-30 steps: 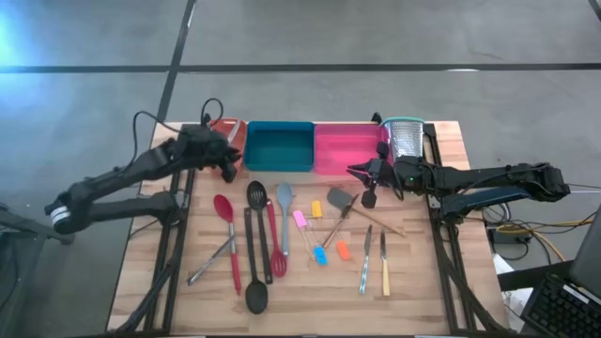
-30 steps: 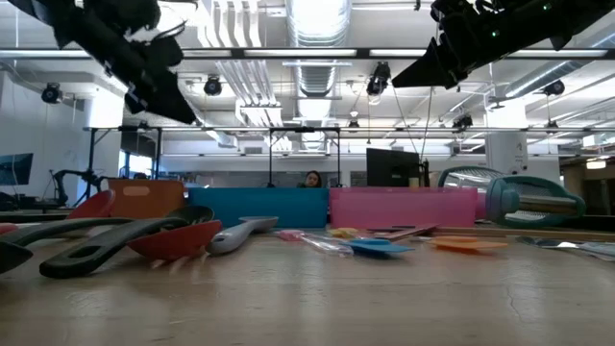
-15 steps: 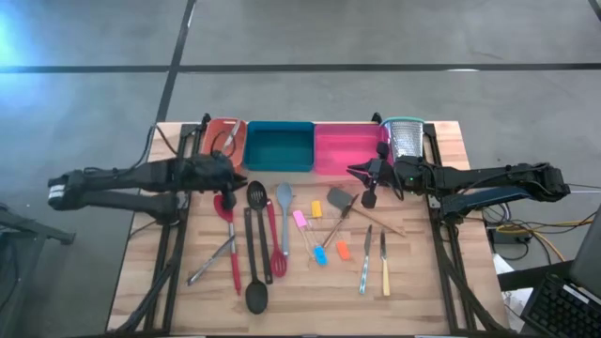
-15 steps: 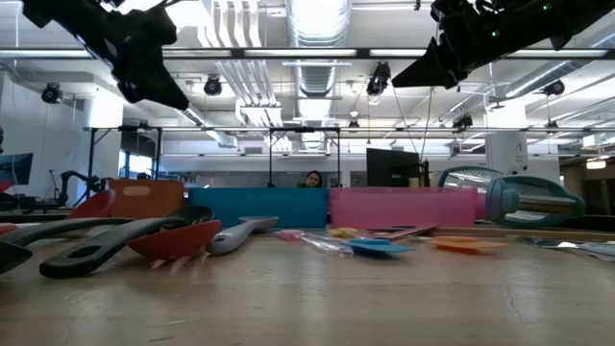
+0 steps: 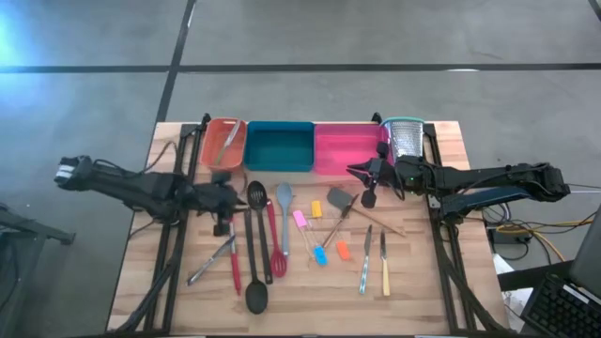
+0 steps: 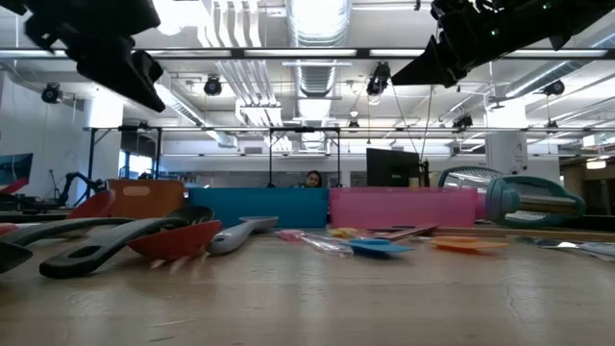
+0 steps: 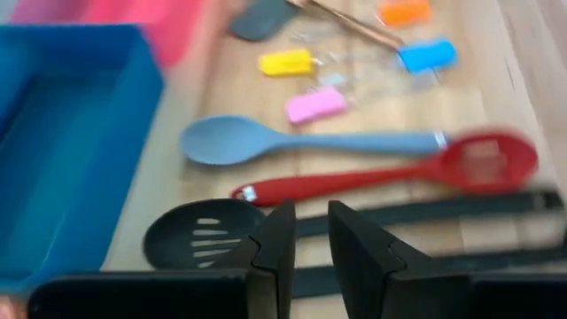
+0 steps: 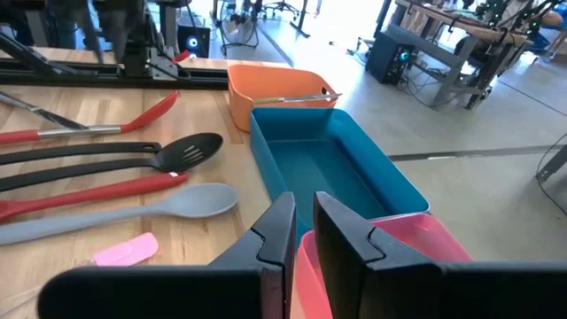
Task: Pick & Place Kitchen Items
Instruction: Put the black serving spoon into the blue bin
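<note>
Left wrist view: my left gripper, fingers nearly together and empty, hangs just above the black slotted spoon.

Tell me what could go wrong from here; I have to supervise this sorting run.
The left gripper hangs over long utensils lying side by side: the black slotted spoon, the red spoon and the red slotted spoon. It may nudge or pinch a neighbour too. Its fingers look nearly closed, so descending like this could push utensils rather than straddle one. The right gripper waits near the pink tray.
</note>
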Motion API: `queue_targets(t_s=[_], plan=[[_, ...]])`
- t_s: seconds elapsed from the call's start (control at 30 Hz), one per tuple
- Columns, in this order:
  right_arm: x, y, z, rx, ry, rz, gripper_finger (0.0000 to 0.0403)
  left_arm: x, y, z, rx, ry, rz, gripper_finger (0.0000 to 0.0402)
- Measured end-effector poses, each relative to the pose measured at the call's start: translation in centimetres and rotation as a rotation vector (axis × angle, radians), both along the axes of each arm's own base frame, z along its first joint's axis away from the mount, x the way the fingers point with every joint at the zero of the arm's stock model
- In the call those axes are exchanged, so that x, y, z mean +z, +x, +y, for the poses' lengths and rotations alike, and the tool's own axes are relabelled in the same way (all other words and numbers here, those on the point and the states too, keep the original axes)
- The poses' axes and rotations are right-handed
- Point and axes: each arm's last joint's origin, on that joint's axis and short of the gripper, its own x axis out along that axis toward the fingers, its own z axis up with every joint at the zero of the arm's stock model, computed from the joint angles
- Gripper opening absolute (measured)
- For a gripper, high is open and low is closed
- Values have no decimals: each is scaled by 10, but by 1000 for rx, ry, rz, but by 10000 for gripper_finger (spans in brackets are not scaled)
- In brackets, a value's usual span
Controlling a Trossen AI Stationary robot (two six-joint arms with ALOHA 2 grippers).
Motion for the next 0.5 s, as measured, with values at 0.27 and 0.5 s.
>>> queue_targets(t_s=[0.27,0.5], plan=[[5,1,0,-1,-5,-54,38,-22,19,-17,-190,132,161,80],[7,2,0,-7,18,-84,38,-29,38,-24,-305,125,244,93]])
